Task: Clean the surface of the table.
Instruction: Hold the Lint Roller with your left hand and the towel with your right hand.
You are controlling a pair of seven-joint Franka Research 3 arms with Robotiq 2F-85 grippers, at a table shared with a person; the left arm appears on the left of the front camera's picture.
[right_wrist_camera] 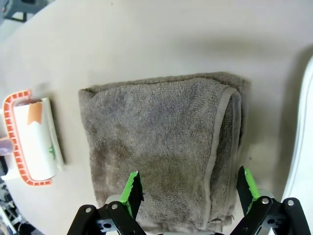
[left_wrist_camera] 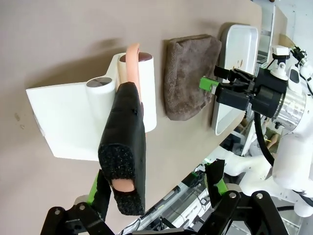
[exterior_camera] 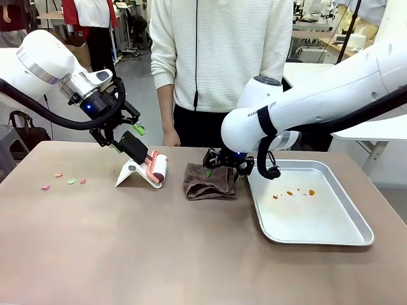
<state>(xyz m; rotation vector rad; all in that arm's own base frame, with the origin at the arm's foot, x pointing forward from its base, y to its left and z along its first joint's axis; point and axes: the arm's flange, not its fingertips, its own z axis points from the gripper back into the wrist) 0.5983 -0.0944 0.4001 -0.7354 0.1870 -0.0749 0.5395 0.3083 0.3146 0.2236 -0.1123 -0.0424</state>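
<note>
Two robot arms are poised over a brown bench (exterior_camera: pixel 159 254) as a person (exterior_camera: pixel 219 57) stands at its far edge, behind a folded brown towel (exterior_camera: pixel 208 181) lying near the bench's middle. The right hand (right_wrist_camera: pixel 188 182) hovers directly over the towel. Its fingers are spread wide and straddle the towel's right edge without pinching it, a stance that looks set for a pick-up, with the cloth as the likely wiper.

Just to the robot's left of the towel, a lint roller (exterior_camera: pixel 157 168) leans in a white stand (exterior_camera: pixel 130 173). The stand props the roller's black foam handle (left_wrist_camera: pixel 123 147) up off the bench within easy reach. The left hand (left_wrist_camera: pixel 157 177) brackets that handle with its fingers apart and nothing clamped.

Well beyond the roller, on the towel's left, a few pink, green and orange scraps (exterior_camera: pixel 70 180) dot the bench, apparently the mess to be cleared. Just beside the towel on the robot's right sits a shallow silver tray (exterior_camera: pixel 318 240). It holds a small scatter of orange-brown crumbs (exterior_camera: pixel 294 192) near its middle and is otherwise bare. Both cleaning tools rest on the bench, so the job appears to be at its start.
</note>
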